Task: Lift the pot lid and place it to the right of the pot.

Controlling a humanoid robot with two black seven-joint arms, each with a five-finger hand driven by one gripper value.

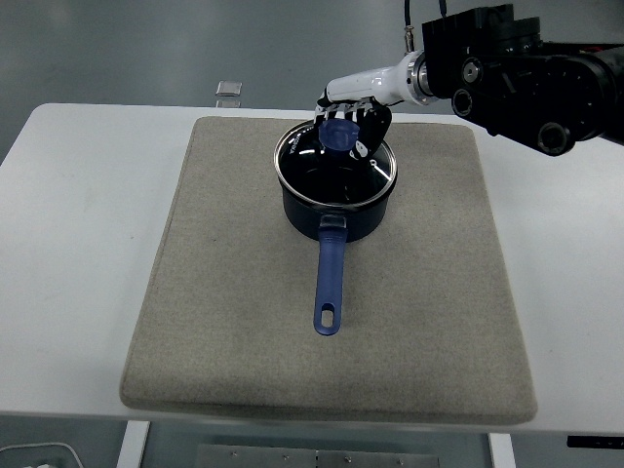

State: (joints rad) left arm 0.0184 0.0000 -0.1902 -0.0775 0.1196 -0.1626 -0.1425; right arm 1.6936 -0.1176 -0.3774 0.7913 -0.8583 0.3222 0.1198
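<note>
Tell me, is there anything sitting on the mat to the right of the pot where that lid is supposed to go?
Nothing visible. The right hand is closed on the lid by its blue knob, and the grey mat to the right of the pot lies bare all the way to its edge.

We see one arm (526, 78) built of bulky black blocks with round silver-ringed joints and small screws on its faces. A glossy white forearm shell (375, 86) runs from it to the hand (349, 125), which has dark fingers with pale bands. Thin black cables (408, 18) rise above the wrist.
</note>
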